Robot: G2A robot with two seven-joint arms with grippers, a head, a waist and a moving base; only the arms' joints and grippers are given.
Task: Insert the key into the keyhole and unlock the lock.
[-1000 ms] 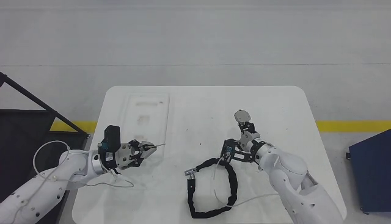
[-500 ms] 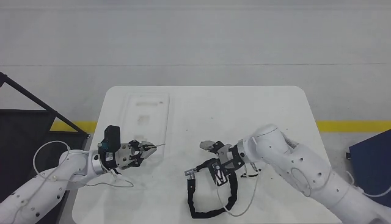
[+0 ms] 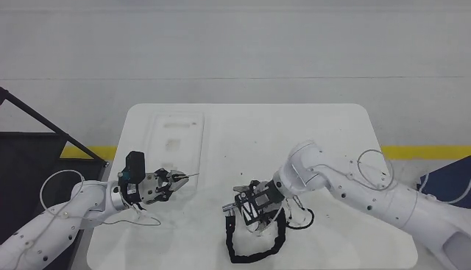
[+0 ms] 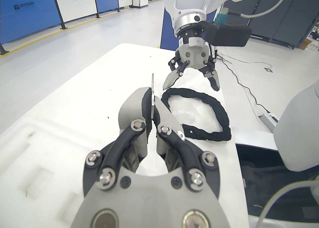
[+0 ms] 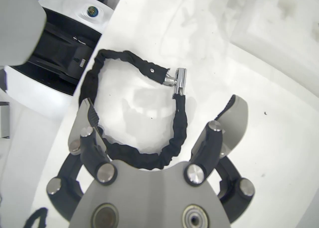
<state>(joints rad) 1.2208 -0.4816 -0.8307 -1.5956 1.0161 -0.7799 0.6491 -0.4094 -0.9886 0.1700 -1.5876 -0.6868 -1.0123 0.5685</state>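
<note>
What changed: The right arm has swung in from the right side of the table [image 3: 324, 134] and now leans over the chain lock [image 3: 255, 254]. One second ago its gripper was up by the far side of the loop. The left arm has stayed put, and the chain lock has hardly moved.
Writing: There are words on the blue and white panels [image 4: 32, 7] in the room behind. A small white sticker [image 4: 196, 42] on the right wrist has marks too tiny to read.
Left arm: It comes in low from the left edge of the table and points toward the middle.
Left gripper [image 4: 152, 98]: Its fingers are squeezed tight on the key [image 4: 152, 84]. The key stands on its thin edge above the table, with its tip poking out toward the right gripper.
Right arm: It is bent, with the wrist tipped down and turned toward the left arm.
Right gripper [image 5: 160, 103]: Its fingers are spread wide and hold nothing. It hangs just above the chain.
Chain lock: The black loop lies flat near the front edge of the table. Its silver lock end [image 5: 180, 80] lies just past the right gripper's fingertips, on the side nearer the left arm.
Foam tray [image 3: 175, 134]: It is white and lies at the back left of the table, well apart from the chain.
</note>
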